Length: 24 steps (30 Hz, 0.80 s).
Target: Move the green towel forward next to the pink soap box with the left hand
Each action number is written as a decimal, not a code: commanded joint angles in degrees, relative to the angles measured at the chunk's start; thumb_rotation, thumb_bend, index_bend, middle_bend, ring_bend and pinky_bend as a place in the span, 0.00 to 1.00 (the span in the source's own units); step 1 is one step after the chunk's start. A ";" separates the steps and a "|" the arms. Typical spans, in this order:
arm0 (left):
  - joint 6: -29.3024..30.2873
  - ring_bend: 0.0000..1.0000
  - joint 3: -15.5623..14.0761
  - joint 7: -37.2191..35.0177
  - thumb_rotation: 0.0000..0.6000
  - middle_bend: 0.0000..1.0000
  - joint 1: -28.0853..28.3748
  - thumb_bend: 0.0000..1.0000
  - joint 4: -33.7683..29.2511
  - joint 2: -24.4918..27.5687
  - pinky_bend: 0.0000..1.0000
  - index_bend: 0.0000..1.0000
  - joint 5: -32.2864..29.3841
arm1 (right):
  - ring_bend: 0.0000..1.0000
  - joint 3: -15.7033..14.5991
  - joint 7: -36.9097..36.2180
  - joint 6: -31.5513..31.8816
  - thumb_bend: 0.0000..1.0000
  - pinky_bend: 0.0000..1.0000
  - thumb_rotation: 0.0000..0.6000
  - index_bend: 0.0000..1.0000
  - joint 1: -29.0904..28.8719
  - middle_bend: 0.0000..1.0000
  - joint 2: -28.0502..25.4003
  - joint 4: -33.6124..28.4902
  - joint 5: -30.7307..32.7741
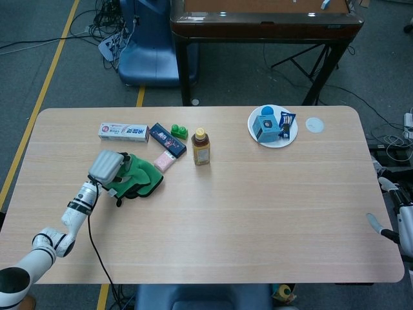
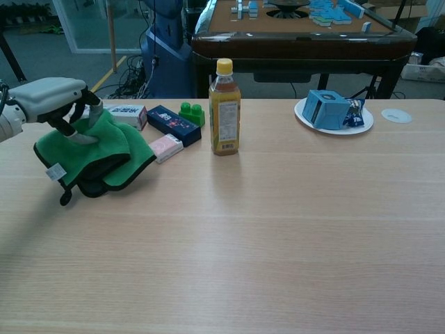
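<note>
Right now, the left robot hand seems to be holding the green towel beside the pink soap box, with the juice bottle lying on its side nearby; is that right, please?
Not quite: the juice bottle stands upright, as the chest view shows. The rest holds: the left robot hand grips the green towel beside the pink soap box.

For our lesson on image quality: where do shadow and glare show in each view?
Head view: even light, small shadow beside the bottle, glare on the dark table's edge. Chest view: the towel shades its own underside; the left hand looks sharp.
</note>
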State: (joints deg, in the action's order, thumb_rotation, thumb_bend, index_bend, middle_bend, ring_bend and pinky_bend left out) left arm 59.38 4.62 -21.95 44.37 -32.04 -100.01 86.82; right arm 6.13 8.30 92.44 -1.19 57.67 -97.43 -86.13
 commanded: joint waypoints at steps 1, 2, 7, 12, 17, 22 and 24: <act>-2.56 0.65 0.52 1.96 1.00 0.63 1.68 0.23 1.21 -0.92 0.77 0.57 -0.72 | 0.22 -0.05 -0.03 0.04 0.28 0.27 1.00 0.20 0.11 0.35 -0.06 -0.01 0.01; -3.35 0.65 0.65 2.52 1.00 0.62 2.13 0.23 1.86 -1.31 0.77 0.57 -0.93 | 0.22 -0.07 -0.05 0.09 0.28 0.27 1.00 0.20 0.18 0.35 -0.09 -0.03 0.02; -7.50 0.63 1.77 4.64 1.00 0.58 3.95 0.23 6.38 -3.96 0.76 0.56 -2.84 | 0.22 -0.25 -0.05 0.30 0.28 0.27 1.00 0.20 0.57 0.35 -0.23 -0.04 0.06; -13.65 0.25 2.85 5.13 1.00 0.16 4.94 0.23 6.93 -4.62 0.51 0.22 -5.35 | 0.22 -0.22 -0.19 0.45 0.28 0.27 1.00 0.20 0.80 0.35 -0.21 0.11 0.19; -13.76 0.02 4.13 4.51 1.00 0.00 4.29 0.23 3.72 -3.64 0.32 0.00 -7.15 | 0.22 -0.17 -0.43 0.20 0.28 0.27 1.00 0.20 0.81 0.35 -0.11 0.48 0.46; -12.91 0.00 4.96 7.07 1.00 0.00 2.83 0.23 -1.98 -0.52 0.28 0.00 -8.74 | 0.22 -0.13 -0.78 0.13 0.28 0.27 1.00 0.20 0.76 0.35 -0.04 0.71 0.29; -11.70 0.00 5.19 7.97 1.00 0.00 1.49 0.23 -5.98 1.65 0.27 0.00 -9.39 | 0.22 -0.14 -0.93 -0.06 0.28 0.27 1.00 0.20 0.77 0.35 -0.08 0.78 0.46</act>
State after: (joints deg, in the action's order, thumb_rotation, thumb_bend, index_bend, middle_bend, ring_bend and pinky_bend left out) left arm 46.39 9.28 -15.37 47.41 -34.05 -100.85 78.51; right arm 5.99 7.41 92.44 -0.42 57.60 -96.68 -85.72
